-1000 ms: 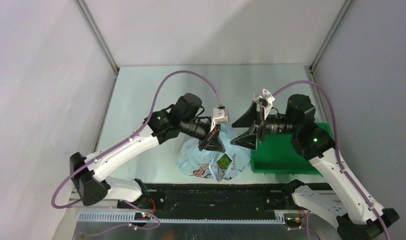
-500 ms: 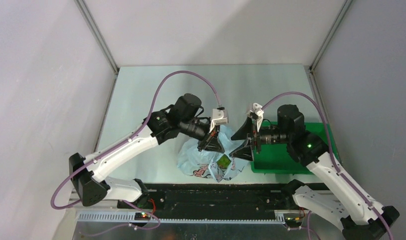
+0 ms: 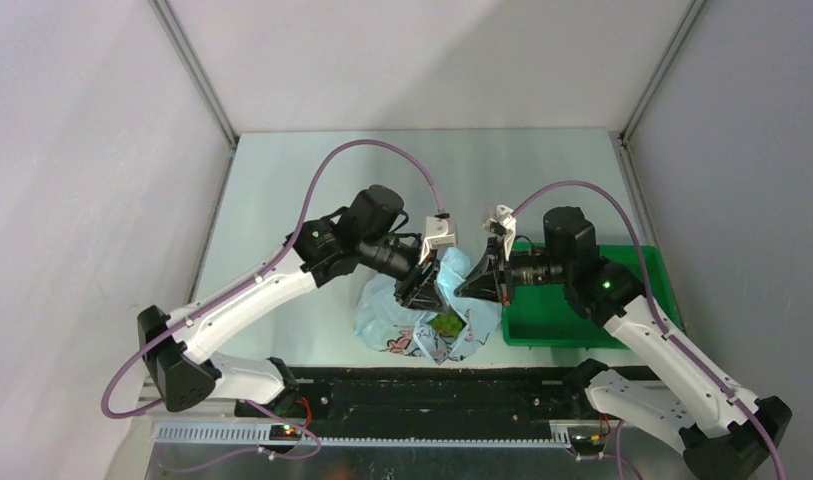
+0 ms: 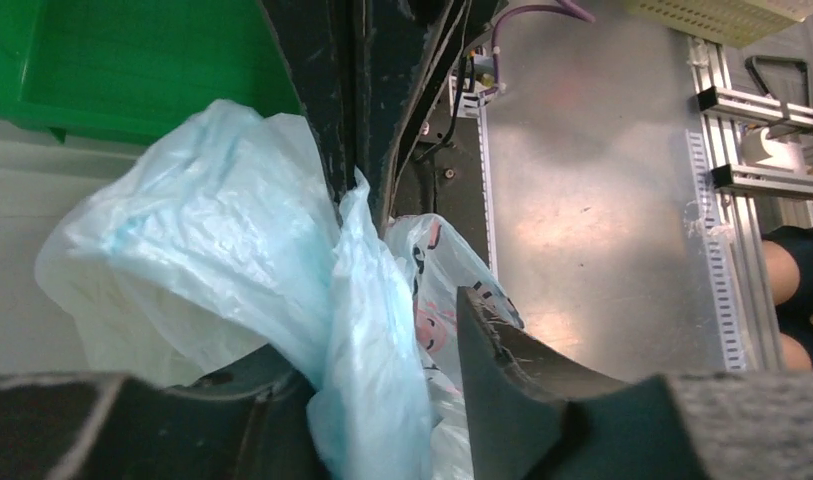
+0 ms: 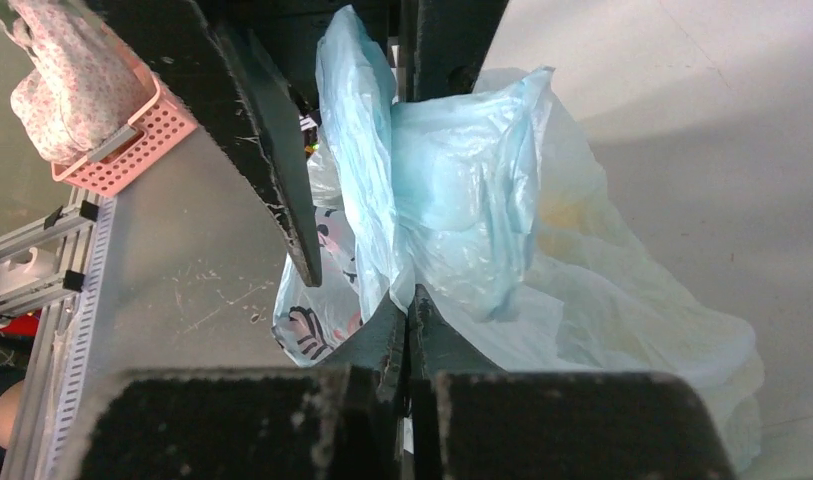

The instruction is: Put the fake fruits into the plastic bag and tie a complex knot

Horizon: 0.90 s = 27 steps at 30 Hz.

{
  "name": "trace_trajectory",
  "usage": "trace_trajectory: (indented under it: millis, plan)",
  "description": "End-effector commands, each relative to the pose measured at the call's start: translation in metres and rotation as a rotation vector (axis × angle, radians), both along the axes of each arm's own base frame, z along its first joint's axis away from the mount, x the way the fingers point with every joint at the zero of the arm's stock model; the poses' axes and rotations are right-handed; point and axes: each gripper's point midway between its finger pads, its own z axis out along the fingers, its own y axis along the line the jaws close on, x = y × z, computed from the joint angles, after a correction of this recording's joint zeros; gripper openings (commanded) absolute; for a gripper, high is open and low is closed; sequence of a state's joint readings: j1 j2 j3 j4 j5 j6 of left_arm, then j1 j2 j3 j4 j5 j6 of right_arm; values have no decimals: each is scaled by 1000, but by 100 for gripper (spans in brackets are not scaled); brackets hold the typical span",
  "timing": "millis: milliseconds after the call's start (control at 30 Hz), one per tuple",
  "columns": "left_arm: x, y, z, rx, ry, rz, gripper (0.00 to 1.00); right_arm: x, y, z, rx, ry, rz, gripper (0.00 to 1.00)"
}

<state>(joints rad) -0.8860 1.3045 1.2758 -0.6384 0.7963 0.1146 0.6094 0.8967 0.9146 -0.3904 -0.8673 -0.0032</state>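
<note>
On the pale tabletop (image 3: 282, 200), walled in grey, I see the plastic bag (image 3: 397, 325) lying near the front edge, beside the green tray (image 3: 572, 325). Green grapes (image 3: 446, 324) show through it. My right gripper (image 3: 469, 288) is clamped on a raised fold of the bag; my left gripper (image 3: 425, 290) stands parted around that fold.

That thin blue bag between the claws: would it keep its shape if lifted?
Probably floppy: the plastic bag bunches in crumpled folds where the right gripper pinches it. Likely very light, being thin and see-through. Its glossy film may slip.
</note>
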Motion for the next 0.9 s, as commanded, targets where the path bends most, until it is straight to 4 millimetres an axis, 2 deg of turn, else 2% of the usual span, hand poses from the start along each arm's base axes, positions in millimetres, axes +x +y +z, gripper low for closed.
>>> trace_trajectory:
  millis: [0,133,300,400,500,533,567,600,633,667,700,767,867]
  plan:
    - [1,-4,23,-40,-34,-13,54,2,4,10,33,-51,13,0]
    - [2,-4,26,-35,-33,-16,61,2,5,9,32,-54,17,0]
    - [2,-7,24,-22,-22,-26,59,3,5,11,29,-53,20,0]
    - [3,-8,21,-13,-15,-27,47,2,6,12,27,-54,24,0]
    - [3,-9,19,-11,-20,-29,20,1,6,13,25,-53,24,1]
    - [3,-9,18,-11,-25,-31,16,1,5,14,26,-53,21,5]
    - [4,-9,18,-17,-33,-30,11,2,3,14,27,-52,15,17]
    - [3,-8,17,-19,-39,-30,9,1,1,17,36,-51,16,24]
    - [4,-9,18,-30,-50,-27,7,3,-2,19,43,-49,1,39]
    - [3,-8,18,-36,-56,-27,6,0,-5,24,57,-56,13,45]
    - [4,-8,19,-45,-63,-27,6,4,-9,26,67,-35,-14,57]
    - [3,-7,20,-53,-69,-27,5,8,-17,36,97,-20,-44,68]
    - [2,-7,20,-57,-75,-31,5,5,-21,56,166,-23,-24,79]
